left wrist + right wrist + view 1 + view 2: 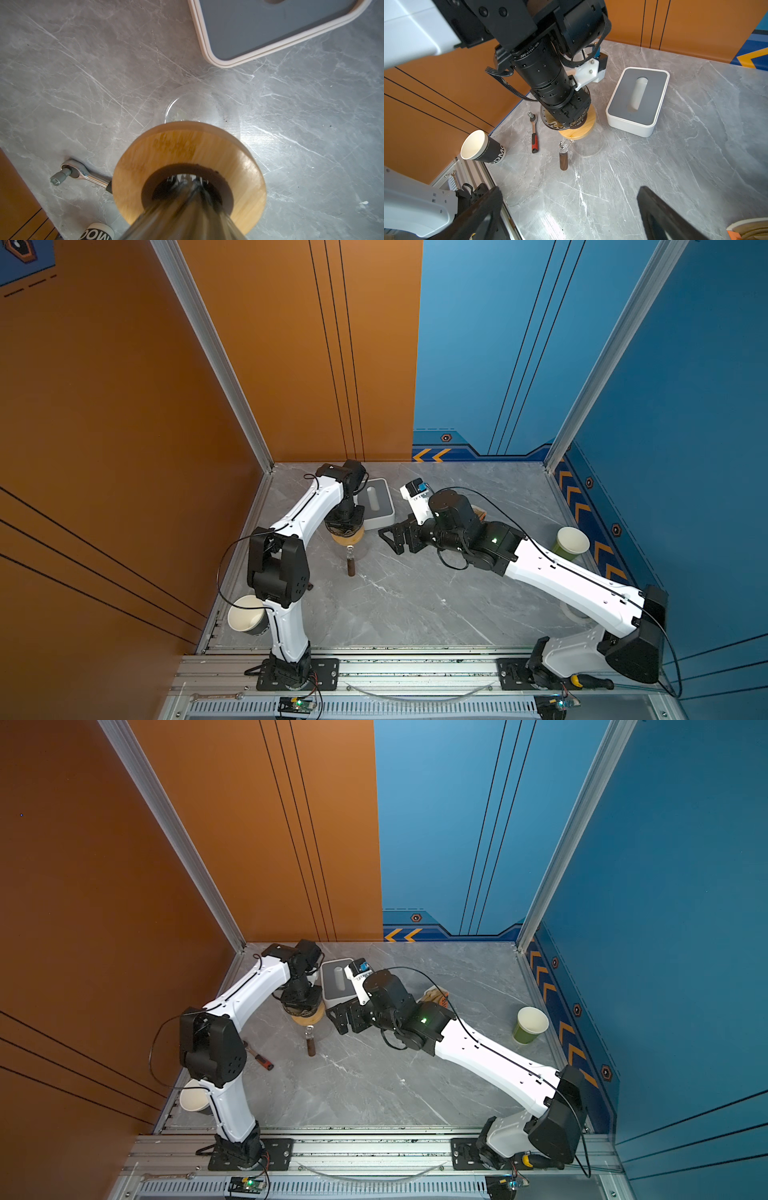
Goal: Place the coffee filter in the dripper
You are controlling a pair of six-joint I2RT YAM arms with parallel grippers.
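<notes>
Dripper [187, 214] on glass server, left gripper [571, 121] reaching into dripper

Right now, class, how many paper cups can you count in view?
2. A black cup at the table's front-left corner beside the left arm; a green cup near the right wall. The arms could hide others.

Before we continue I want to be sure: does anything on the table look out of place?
Yes: a ratchet wrench with a red and black handle lies on the table beside the glass server. It is a workshop tool among coffee things.
</notes>
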